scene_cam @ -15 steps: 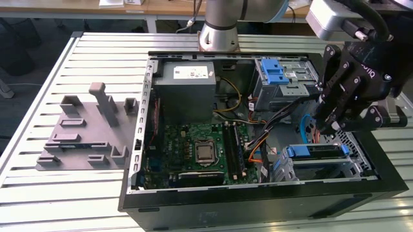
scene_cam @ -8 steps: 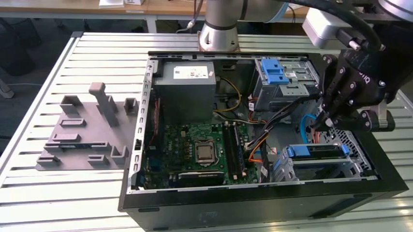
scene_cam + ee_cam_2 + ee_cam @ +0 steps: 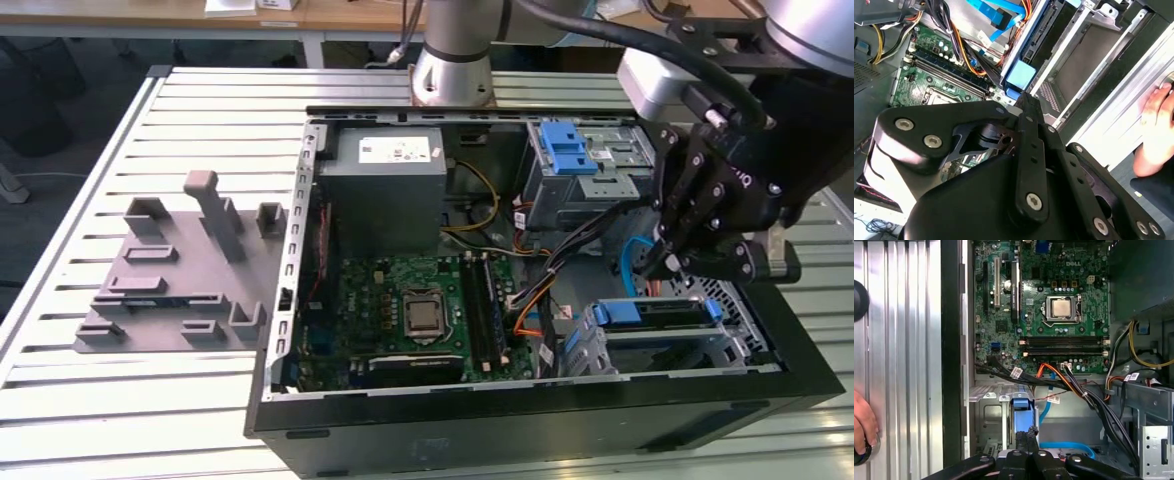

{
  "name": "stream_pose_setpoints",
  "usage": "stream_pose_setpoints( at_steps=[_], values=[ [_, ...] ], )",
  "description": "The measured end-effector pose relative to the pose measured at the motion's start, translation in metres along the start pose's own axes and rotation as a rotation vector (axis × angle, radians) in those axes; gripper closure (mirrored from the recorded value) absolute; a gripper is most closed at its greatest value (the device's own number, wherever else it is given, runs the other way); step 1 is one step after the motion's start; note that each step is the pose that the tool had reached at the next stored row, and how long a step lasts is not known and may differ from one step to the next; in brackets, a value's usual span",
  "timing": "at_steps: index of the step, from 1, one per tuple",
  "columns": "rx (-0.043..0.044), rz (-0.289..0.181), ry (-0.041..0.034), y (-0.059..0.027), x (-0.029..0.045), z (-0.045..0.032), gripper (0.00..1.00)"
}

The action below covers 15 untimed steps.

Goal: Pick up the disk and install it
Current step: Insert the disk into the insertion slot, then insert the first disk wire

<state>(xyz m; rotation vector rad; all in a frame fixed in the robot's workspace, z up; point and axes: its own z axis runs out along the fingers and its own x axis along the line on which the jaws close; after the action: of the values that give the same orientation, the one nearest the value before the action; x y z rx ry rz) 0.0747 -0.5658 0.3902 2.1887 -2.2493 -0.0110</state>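
The disk point(image 3: 654, 312) lies in the lower drive bay at the front corner of the open computer case point(image 3: 534, 405), on the exterior view's right. Its blue carrier bracket faces up. In the first wrist view the disk's blue bracket point(image 3: 1021, 407) sits in the silver bay just ahead of my fingertips. The second wrist view has the disk's blue end point(image 3: 1021, 75) beside the bay rails. My black gripper point(image 3: 663, 268) hangs above the disk, fingers shut together with nothing between them. The gripper point(image 3: 1024, 434) points at the bracket, but the gripper point(image 3: 1026, 97) is still clear of it.
A green motherboard point(image 3: 414, 310), a grey power supply box point(image 3: 387, 190) and a silver cage with a blue latch point(image 3: 587, 160) are inside the case. Cables point(image 3: 1079, 390) cross near the bay. A person's hand point(image 3: 861, 430) rests on the slatted table. A grey fixture point(image 3: 180, 270) stands at the exterior view's left.
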Motion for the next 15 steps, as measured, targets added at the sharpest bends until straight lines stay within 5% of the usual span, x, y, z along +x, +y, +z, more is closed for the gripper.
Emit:
stream_pose_setpoints(
  at_steps=[15],
  values=[
    [0.0000, 0.000, -0.0001, -0.0018, 0.0000, 0.0057, 0.89]
  ],
)
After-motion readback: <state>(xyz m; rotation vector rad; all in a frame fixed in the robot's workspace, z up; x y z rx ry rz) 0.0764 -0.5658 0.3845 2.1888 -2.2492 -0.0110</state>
